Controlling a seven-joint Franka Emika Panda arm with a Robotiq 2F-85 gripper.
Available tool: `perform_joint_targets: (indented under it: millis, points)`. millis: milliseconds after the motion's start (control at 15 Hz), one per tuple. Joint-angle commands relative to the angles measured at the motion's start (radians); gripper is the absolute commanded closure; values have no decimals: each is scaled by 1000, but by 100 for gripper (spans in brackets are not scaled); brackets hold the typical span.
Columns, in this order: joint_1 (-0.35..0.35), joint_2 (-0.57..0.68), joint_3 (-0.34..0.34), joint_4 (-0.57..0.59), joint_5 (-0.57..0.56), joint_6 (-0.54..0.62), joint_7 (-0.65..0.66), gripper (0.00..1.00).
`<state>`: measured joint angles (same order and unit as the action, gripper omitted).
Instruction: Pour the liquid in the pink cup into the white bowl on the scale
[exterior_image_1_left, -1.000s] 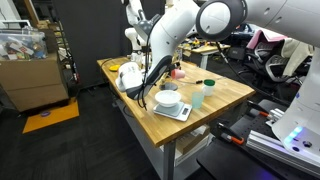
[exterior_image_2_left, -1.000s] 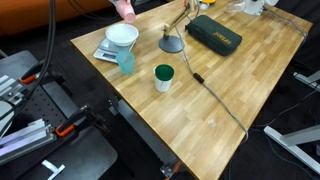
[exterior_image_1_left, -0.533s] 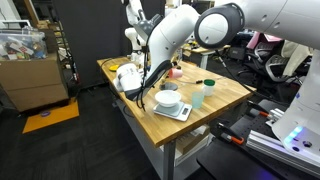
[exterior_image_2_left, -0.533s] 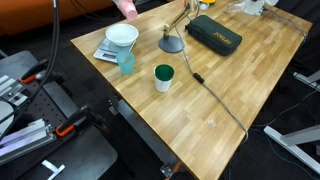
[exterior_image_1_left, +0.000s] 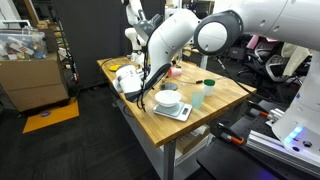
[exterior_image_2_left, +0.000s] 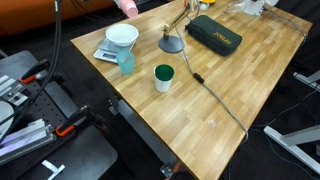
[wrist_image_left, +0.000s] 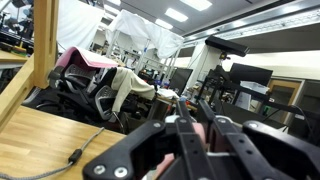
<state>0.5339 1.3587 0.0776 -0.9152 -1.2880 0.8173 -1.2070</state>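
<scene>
The pink cup (exterior_image_2_left: 125, 6) hangs at the top edge of an exterior view, just beyond the white bowl (exterior_image_2_left: 122, 35), and is partly cut off. The bowl sits on the silver-grey scale (exterior_image_2_left: 106, 54). The bowl (exterior_image_1_left: 168, 98) and the scale (exterior_image_1_left: 174, 110) also show near the table's front. My gripper (wrist_image_left: 190, 108) is shut on the pink cup (wrist_image_left: 200, 135), whose pink wall shows between the fingers in the wrist view. The wrist camera points out across the room, so the cup is tilted away from upright. My arm hides the gripper's tip in the exterior view from the front.
A pale mint cup (exterior_image_2_left: 126, 63) stands right beside the scale, and a green-topped cup (exterior_image_2_left: 163, 77) stands a little further along. A grey lamp base (exterior_image_2_left: 172, 43), a cable (exterior_image_2_left: 215, 95) and a dark green case (exterior_image_2_left: 213, 33) lie on the wooden table (exterior_image_2_left: 250, 80).
The arm's upper links have moved slightly lower. The pink cup has shifted a little higher towards the frame's top edge. The bowl, scale and other cups have not moved.
</scene>
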Motion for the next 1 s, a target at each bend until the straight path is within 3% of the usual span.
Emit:
perform_joint_targets:
  millis: [0,200,467,533,733,933]
  points:
    - [14,47,-20,79,-9,-38,-31,96]
    - [5,64,-5,118,21,-44,-8,96]
    - [-27,102,54,224,186,-46,89,96]
    - [-49,52,51,174,232,-9,132,96]
    - [-79,43,46,215,335,2,202,96]
    - [-139,16,84,234,412,15,278,96]
